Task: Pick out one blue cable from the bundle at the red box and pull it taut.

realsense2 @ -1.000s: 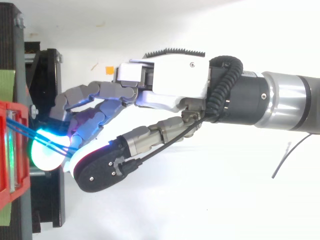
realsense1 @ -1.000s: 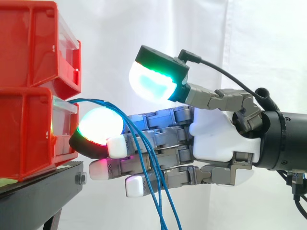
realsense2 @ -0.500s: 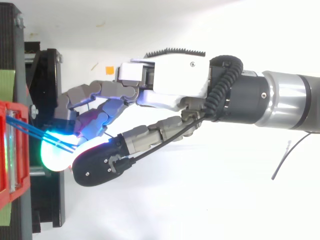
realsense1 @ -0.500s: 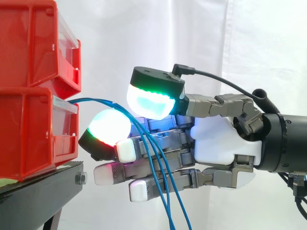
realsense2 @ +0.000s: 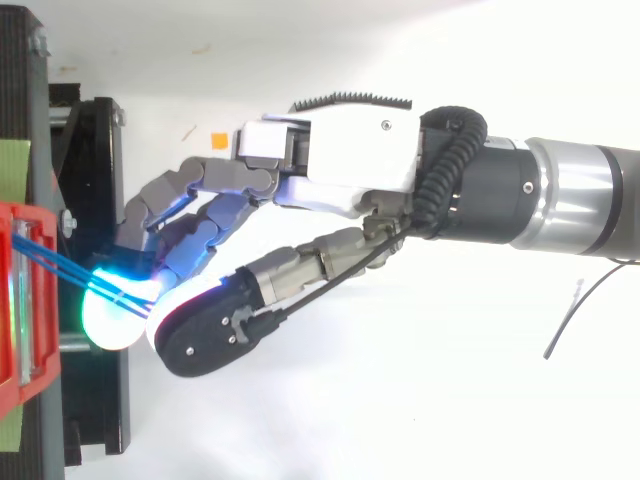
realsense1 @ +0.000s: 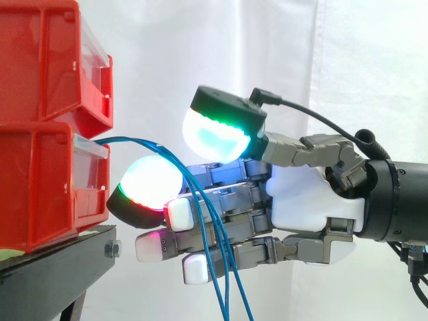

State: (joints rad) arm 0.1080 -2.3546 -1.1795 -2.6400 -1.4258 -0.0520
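Here the hand (realsense1: 311,200) is seen reaching in from the right towards two stacked red bins, its fingers (realsense1: 221,221) bent round towards the thumb's side and lying close together, one above another in the side view. The thumb (realsense1: 221,127) is held above and apart from them, so that a clear gap is left between its green-and-white pad and the glowing pad of the topmost finger (realsense1: 148,184); nothing is pinched. A bundle of thin blue cables (realsense1: 134,140) is led out of the front of the lower red bin (realsense1: 40,187), arched over towards the hand, and dropped down across the near side of the fingers to the lower edge of the side view. From above, the cables (realsense2: 60,264) are seen running slantwise from the bin (realsense2: 12,300) to the lit fingertip, where they are touched by it. The bins are carried on a black stand (realsense1: 53,267) before a white curtain (realsense1: 200,47)
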